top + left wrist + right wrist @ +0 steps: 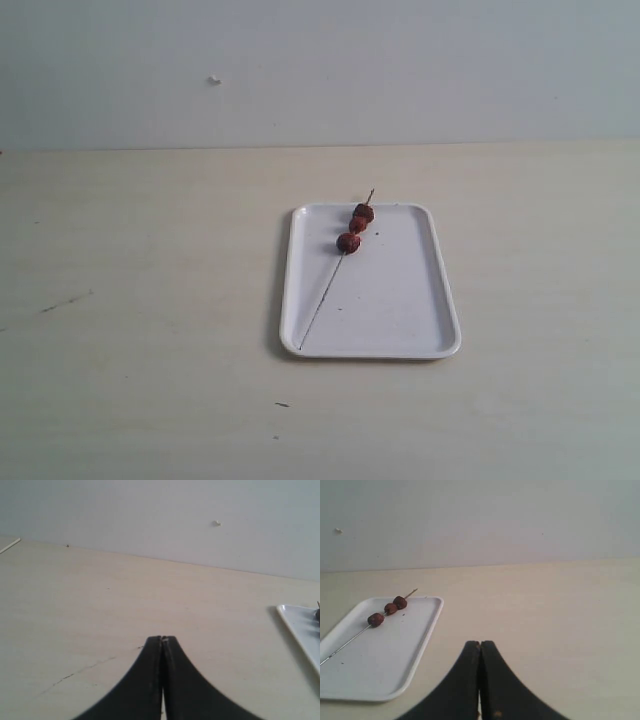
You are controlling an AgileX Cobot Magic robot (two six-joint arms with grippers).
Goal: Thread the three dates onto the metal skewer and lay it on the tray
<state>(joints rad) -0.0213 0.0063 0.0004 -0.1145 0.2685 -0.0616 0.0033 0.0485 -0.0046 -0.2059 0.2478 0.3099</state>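
The white tray [400,320] lies on the table, a little right of centre. The thin metal skewer [320,305] rests diagonally on it, its far tip poking past the back rim. Three dates [356,227] sit threaded in a row near that far end; in the right wrist view the dates [386,610] and skewer [347,644] show on the tray [380,665]. My left gripper [162,639] is shut and empty over bare table, with the tray's corner [300,625] off to one side. My right gripper [479,643] is shut on nothing, beside the tray. Neither arm shows in the exterior view.
A pale wooden table [150,300] runs back to a plain light wall [320,70]. A small dark speck [377,236] lies on the tray near the dates. A few thin dark marks [65,300] and a small fleck [282,405] mark the table surface.
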